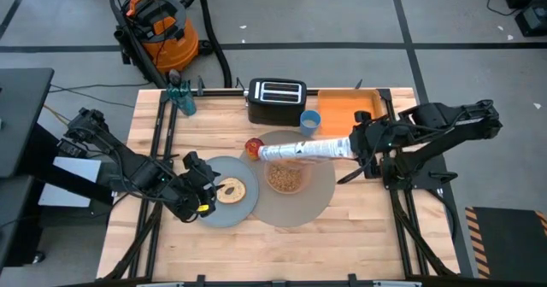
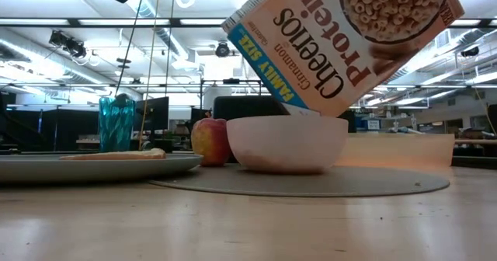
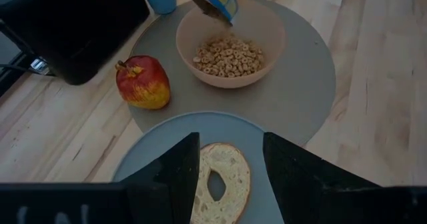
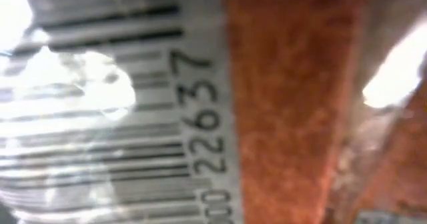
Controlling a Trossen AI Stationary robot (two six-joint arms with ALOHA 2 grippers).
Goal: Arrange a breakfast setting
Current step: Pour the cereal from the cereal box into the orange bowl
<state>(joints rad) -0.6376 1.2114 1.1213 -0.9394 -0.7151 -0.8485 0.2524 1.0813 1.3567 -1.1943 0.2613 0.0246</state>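
left gripper [image 1: 208,193] jaws spread over round bagel [image 1: 231,190] on grey-blue plate [image 1: 224,212] | right gripper [image 1: 363,146] clamps tilted cereal box [image 1: 306,150] over cereal-filled translucent pink bowl [image 1: 287,176] on grey mat [image 1: 320,197] | step: pouring; next: likely right box, withdraw

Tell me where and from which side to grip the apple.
Grip the red apple across its rounded middle, coming down from above. It sits upright, stem up, at the grey mat's edge. The toaster, pink bowl and plate crowd it on several sides, and the right gripper's tilted cereal box hangs close by, so a steep approach on the side away from the box looks safest.
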